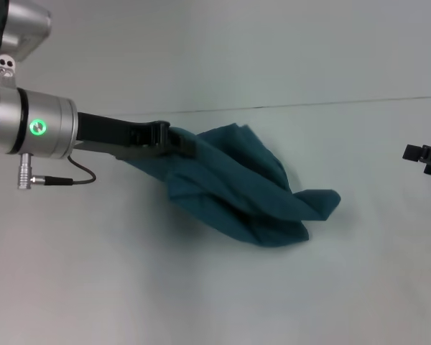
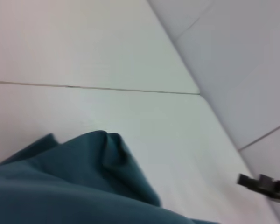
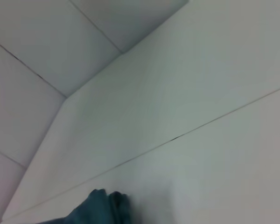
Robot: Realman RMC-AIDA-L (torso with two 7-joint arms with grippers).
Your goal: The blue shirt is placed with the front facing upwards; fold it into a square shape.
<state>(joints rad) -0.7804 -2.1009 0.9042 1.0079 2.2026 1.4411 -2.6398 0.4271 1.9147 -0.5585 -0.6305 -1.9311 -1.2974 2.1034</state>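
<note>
The blue shirt [image 1: 244,187] is a crumpled teal heap at the middle of the white table [image 1: 201,295]; its lettering and label are hidden. My left gripper [image 1: 174,140] reaches in from the left and is shut on the shirt's left edge, holding that edge raised while the rest trails down to the right onto the table. The shirt fills the lower part of the left wrist view [image 2: 70,182], and a small bit shows in the right wrist view [image 3: 102,205]. My right gripper [image 1: 425,159] is at the far right, apart from the shirt, and also shows in the left wrist view [image 2: 263,184].
A thin seam line [image 1: 309,105] crosses the table behind the shirt. White wall panels [image 3: 46,42] rise behind the table. Bare table lies in front of and to the right of the shirt.
</note>
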